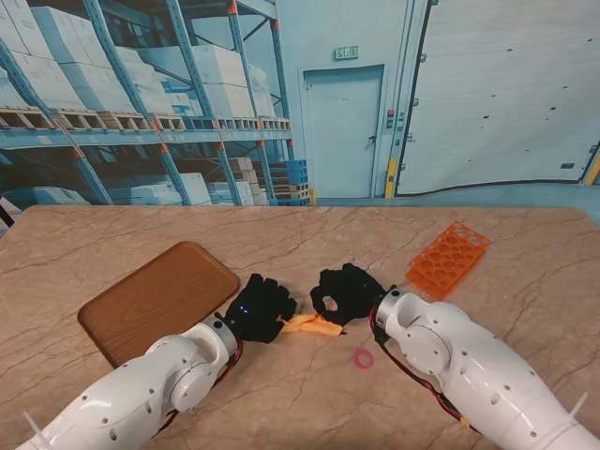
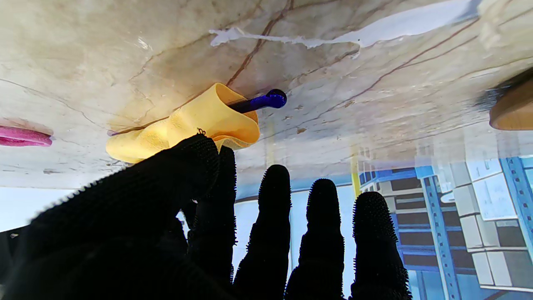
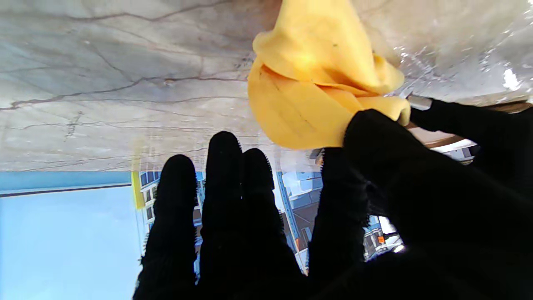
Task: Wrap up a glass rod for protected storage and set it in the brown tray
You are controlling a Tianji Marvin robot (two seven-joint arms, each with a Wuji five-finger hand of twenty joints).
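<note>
Marble-patterned tabletop point(image 1: 309, 234) runs wide and mostly bare toward a printed warehouse backdrop, whose green sign over the door is too small to read. Both black-gloved hands meet near the middle, well back from every edge. The left hand point(image 1: 260, 307) has its thumb and forefinger at one end of the yellow cloth point(image 1: 312, 324), its other fingers straight; the right hand point(image 1: 347, 292) is at the opposite end the same way. In the left wrist view the blue glass rod point(image 2: 259, 101) pokes out of the folded cloth, lying on the table. Left of the hands sits the brown tray point(image 1: 157, 298), holding nothing. An orange rack point(image 1: 448, 257) lies to the right, a pink ring point(image 1: 363, 358) nearer to me.
</note>
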